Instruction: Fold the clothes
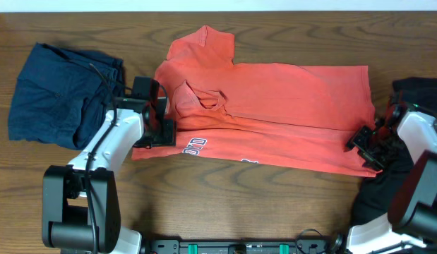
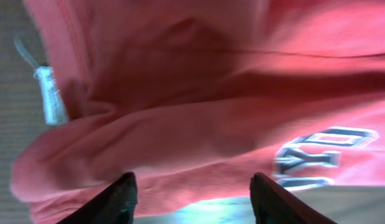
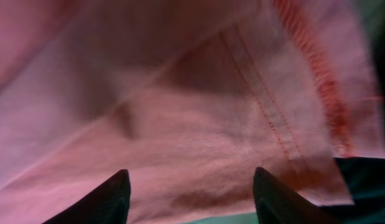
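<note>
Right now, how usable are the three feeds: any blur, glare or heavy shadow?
Overhead: sharp, evenly lit, no glare on the coral-red T-shirt, only soft fold shadows. Left wrist: very close and blurred, white lettering smeared, dark shadow in the folds above the left pincer. Right wrist: soft focus, hem stitching traceable, right pincer a dark silhouette at the bottom edge.

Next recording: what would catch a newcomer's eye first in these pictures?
The coral-red T-shirt lies folded lengthwise across the middle of the table, white lettering showing along its near edge. The left gripper at its collar end and the right gripper at its hem end both stand open over the cloth. A navy garment lies folded at the left, a black garment at the right edge.
</note>
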`<move>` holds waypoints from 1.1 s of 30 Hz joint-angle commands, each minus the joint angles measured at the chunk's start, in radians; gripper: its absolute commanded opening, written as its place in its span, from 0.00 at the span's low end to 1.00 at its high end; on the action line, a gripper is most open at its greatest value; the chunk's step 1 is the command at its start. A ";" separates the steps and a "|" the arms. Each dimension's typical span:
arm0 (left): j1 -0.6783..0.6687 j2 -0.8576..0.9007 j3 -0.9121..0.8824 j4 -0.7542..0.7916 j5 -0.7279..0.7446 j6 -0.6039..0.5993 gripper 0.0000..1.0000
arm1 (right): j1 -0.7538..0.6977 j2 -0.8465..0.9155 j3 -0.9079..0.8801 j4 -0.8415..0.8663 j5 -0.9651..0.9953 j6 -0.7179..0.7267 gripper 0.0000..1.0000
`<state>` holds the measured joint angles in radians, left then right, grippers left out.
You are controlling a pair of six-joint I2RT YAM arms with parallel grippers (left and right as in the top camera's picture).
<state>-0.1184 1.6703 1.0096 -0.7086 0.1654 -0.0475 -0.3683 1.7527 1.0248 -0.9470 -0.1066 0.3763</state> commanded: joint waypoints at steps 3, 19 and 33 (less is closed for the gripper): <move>0.017 0.010 -0.067 0.026 -0.099 0.005 0.64 | 0.005 0.086 0.000 -0.011 0.005 0.026 0.65; 0.270 0.002 -0.204 0.001 -0.178 -0.180 0.06 | 0.009 0.056 -0.011 0.000 -0.025 -0.109 0.54; 0.314 -0.093 -0.148 -0.060 -0.146 -0.148 0.38 | 0.011 0.000 -0.012 0.195 -0.208 -0.117 0.59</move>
<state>0.1890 1.6279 0.8383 -0.7540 0.0437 -0.1848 -0.3679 1.7733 1.0191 -0.7582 -0.2916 0.2420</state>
